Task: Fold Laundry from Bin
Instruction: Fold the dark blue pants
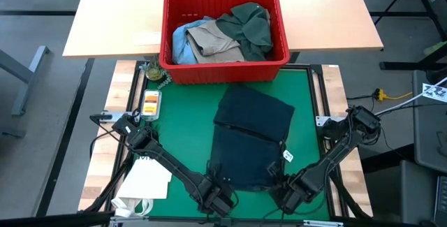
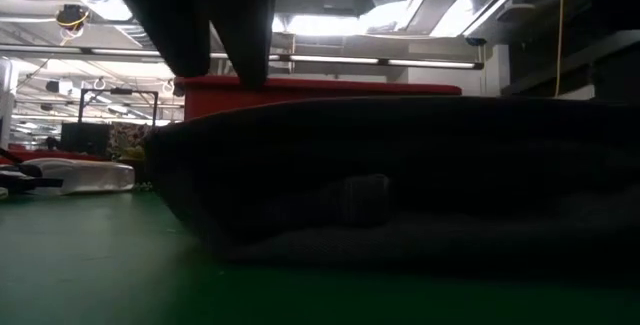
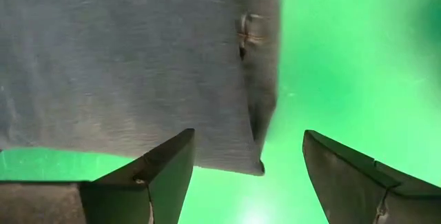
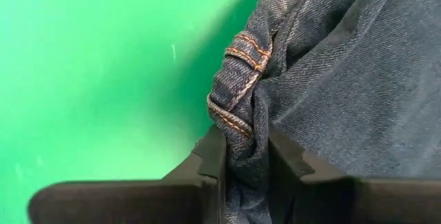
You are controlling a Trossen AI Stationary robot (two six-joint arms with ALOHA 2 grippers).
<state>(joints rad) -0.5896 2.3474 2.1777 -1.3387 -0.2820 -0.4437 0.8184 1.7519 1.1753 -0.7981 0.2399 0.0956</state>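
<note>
Trousers' point(image 4: 344, 79) pinched corner, mostly cropped

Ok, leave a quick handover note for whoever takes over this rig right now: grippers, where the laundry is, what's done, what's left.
Right gripper: shut on the dark trousers' bunched hem, near edge of the green mat.
Left gripper: open, just over the trousers' other near corner, not gripping.
Trousers lie partly folded in the middle of the mat.
Red bin at the far edge holds the green shirt, khaki garment and light blue jeans.
Done: trousers out of the bin.
Left: finish this fold, then the other three.
</note>
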